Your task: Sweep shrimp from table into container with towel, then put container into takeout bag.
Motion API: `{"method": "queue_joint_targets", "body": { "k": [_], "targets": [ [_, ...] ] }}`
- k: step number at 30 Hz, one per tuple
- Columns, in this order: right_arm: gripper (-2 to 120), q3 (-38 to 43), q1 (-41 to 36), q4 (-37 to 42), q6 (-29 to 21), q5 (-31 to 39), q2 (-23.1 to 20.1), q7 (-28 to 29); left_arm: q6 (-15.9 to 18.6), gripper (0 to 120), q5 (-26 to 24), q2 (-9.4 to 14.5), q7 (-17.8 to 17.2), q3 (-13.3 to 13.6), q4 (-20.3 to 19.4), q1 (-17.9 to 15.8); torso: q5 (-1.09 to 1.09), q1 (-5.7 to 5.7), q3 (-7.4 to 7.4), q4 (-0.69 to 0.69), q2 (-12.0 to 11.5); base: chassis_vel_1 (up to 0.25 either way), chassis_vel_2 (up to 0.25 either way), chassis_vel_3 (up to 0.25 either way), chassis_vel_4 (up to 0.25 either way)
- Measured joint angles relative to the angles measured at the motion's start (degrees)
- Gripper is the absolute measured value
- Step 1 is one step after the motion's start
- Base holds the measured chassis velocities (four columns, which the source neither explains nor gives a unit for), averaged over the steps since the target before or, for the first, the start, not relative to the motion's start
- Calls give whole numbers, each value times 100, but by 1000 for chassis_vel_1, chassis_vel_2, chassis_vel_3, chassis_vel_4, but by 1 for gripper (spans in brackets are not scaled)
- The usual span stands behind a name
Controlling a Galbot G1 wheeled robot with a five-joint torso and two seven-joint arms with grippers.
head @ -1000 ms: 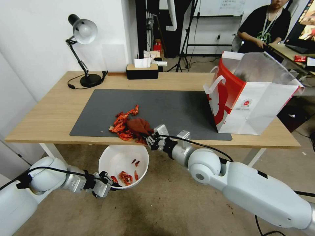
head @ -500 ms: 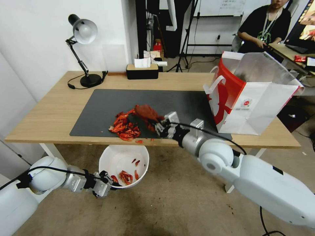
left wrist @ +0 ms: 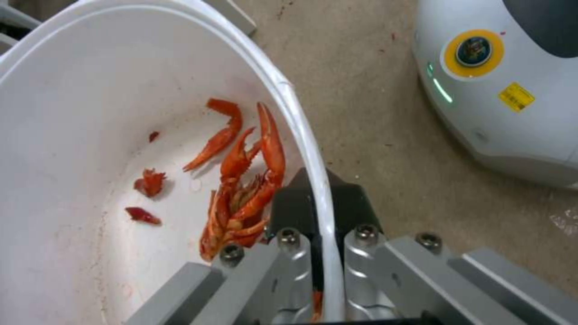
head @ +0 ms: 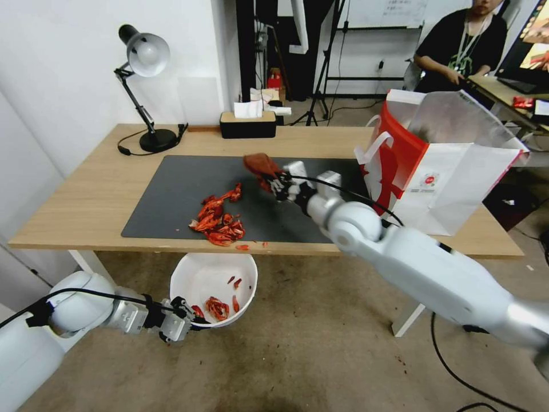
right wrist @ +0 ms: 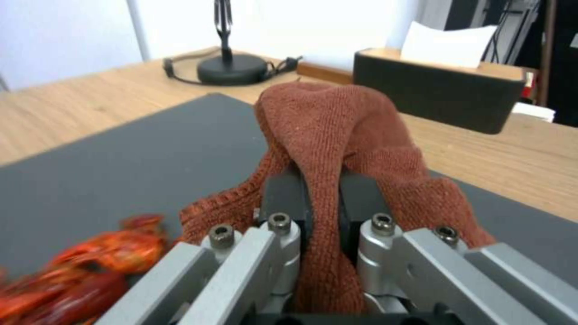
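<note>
One rust-brown soft towel [head: 261, 163] sat pinched in the right gripper [head: 278, 184] above the mat, beyond many red-orange shrimp [head: 218, 220]; the left gripper [head: 186, 318] clamped one round white plastic container's [head: 189, 276] rim

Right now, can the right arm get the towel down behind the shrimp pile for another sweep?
Probably yes. The right tool holds the towel above the mat, beyond the shrimp, with nothing between them.

A desk lamp [head: 144, 86] and a black tissue box [head: 248, 123] stand at the far edge
</note>
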Motion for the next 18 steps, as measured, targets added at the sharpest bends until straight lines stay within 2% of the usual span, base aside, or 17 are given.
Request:
{"method": "queue_joint_targets", "body": {
  "k": [5,7,18],
  "targets": [
    [5,-346,342,-451,21,47,284,4,-11,0,-11,-14,0,-1,9,0,-1,0,-1,-2,0,0,0,0,0],
    [5,-789,627,-912,35,76,570,-57,-23,0,-42,-80,0,-2,9,23,-1,-1,0,-2,0,0,0,0,0],
    [5,-1452,756,-1460,205,205,973,-145,-24,0,-84,-176,-15,-9,-41,47,0,-1,0,-3,0,0,0,0,0]
  ]
}}
